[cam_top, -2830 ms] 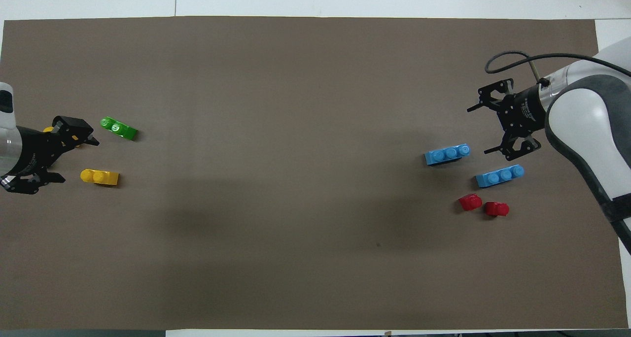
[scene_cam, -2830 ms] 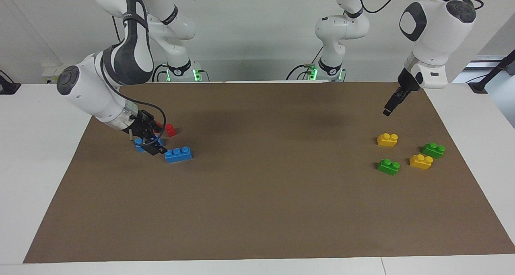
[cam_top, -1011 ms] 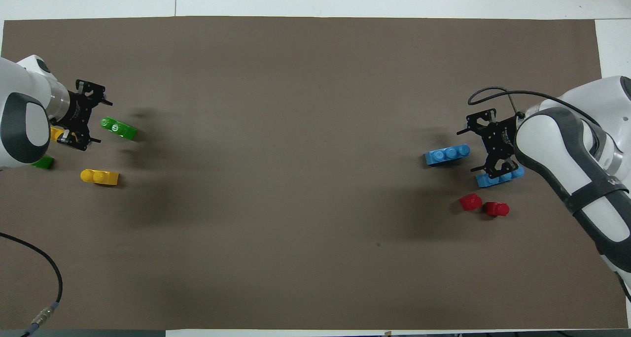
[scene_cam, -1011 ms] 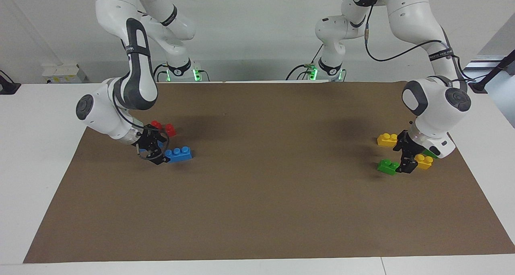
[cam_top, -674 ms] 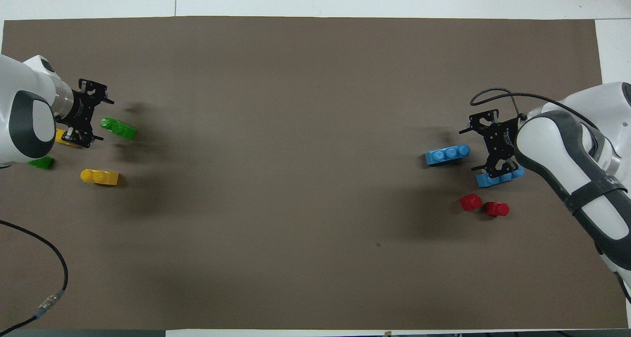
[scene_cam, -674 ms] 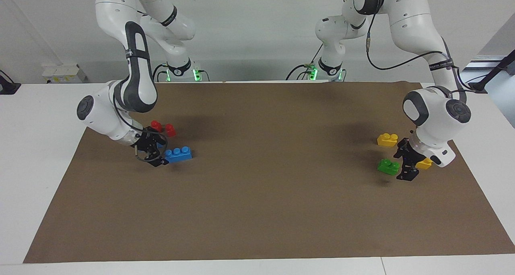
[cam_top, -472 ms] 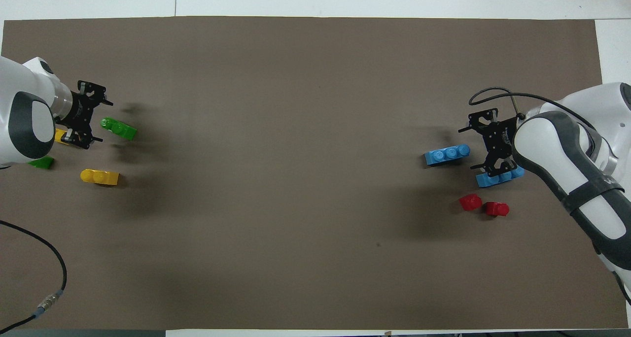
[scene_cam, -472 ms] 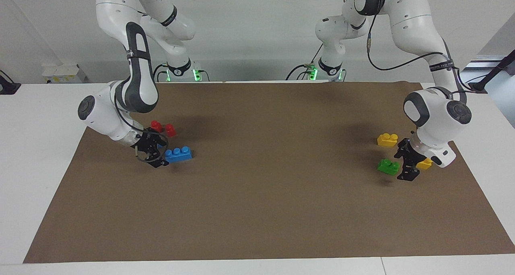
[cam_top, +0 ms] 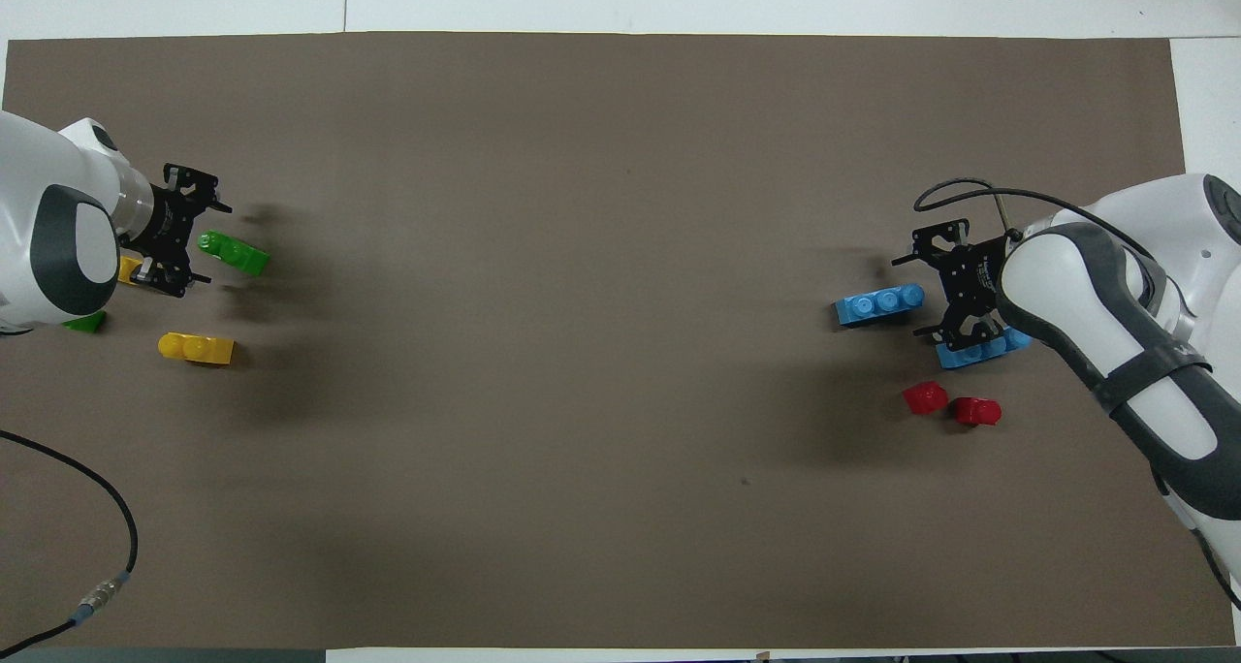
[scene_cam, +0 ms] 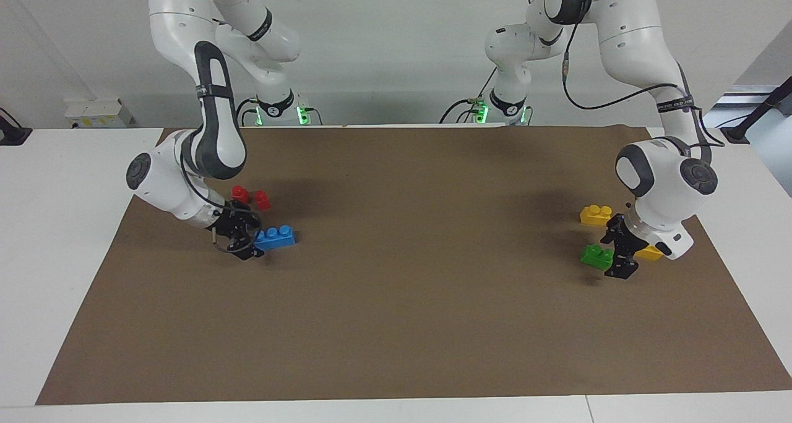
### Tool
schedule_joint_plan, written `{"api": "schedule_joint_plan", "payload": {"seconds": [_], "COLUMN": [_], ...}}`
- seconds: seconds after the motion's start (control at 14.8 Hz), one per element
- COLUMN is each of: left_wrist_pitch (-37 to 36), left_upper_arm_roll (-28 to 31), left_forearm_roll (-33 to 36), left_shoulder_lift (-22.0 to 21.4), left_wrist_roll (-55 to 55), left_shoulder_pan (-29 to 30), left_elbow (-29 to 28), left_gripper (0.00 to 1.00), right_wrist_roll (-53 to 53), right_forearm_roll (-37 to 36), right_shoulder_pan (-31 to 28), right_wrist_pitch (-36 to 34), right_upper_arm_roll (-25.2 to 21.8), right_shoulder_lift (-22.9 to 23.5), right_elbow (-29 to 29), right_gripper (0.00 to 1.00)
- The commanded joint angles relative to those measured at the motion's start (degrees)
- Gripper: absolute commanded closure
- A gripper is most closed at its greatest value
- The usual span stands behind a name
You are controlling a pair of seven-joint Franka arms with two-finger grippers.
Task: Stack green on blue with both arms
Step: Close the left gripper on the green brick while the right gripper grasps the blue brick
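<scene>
My left gripper [cam_top: 206,241] is open and low at the mat, its fingers either side of the end of a green brick [cam_top: 233,253]; the facing view shows this gripper [scene_cam: 617,253] right beside the green brick [scene_cam: 597,256]. A second green brick [cam_top: 85,322] peeks out from under the left arm. My right gripper [cam_top: 913,295] is open too, straddling the end of a blue brick [cam_top: 877,304]. In the facing view that gripper [scene_cam: 247,240] sits low against the blue brick [scene_cam: 275,237]. It partly covers a second blue brick [cam_top: 979,348].
Two yellow bricks [cam_top: 197,348] [cam_top: 128,270] lie near the green ones at the left arm's end. Nearer the robots than the blue bricks lie two red bricks [cam_top: 926,397] [cam_top: 977,411]. A brown mat [cam_top: 620,353] covers the table. A black cable [cam_top: 107,508] trails near the left arm.
The left arm came down from high up to the green brick. The right gripper came down to the end of a blue brick. No brick has moved.
</scene>
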Motion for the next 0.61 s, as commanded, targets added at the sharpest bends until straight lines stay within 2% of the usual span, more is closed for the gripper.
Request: {"api": "schedule_joint_plan", "payload": {"seconds": [0.0,0.13,0.2,0.27,0.4,0.54], "left_wrist_pitch": [1.5,1.5,1.5,1.5,2.0,2.0], "left_upper_arm_roll": [0.2,0.2,0.2,0.2,0.2,0.2], "left_forearm_roll": [-0.9,-0.9,-0.9,-0.9,-0.9,-0.9], "left_shoulder_lift": [-0.1,-0.1,-0.1,-0.1,-0.2,-0.2], "left_wrist_roll": [0.0,0.0,0.1,0.1,0.1,0.1], "left_shoulder_pan": [-0.1,-0.1,-0.1,-0.1,-0.1,-0.1], "left_elbow": [-0.9,-1.0,-1.0,-1.1,-1.7,-1.7], "left_gripper": [0.00,0.00,0.00,0.05,0.23,0.49], "right_wrist_roll": [-1.9,-1.8,-1.8,-1.8,-1.8,-1.4], "right_forearm_roll": [1.7,2.1,2.1,2.2,2.3,2.4], "right_shoulder_pan": [-0.3,-0.4,-0.5,-0.5,-0.3,-0.3], "right_wrist_pitch": [1.3,1.1,0.9,0.9,0.9,0.1], "right_upper_arm_roll": [0.4,0.4,0.3,0.4,0.4,0.4], "right_shoulder_lift": [-0.3,-0.3,-0.3,-0.3,-0.3,-0.3], "right_elbow": [-1.0,-1.0,-1.0,-1.0,-0.9,-0.1], "right_gripper": [0.24,0.52,0.76,0.97,1.00,1.00]}}
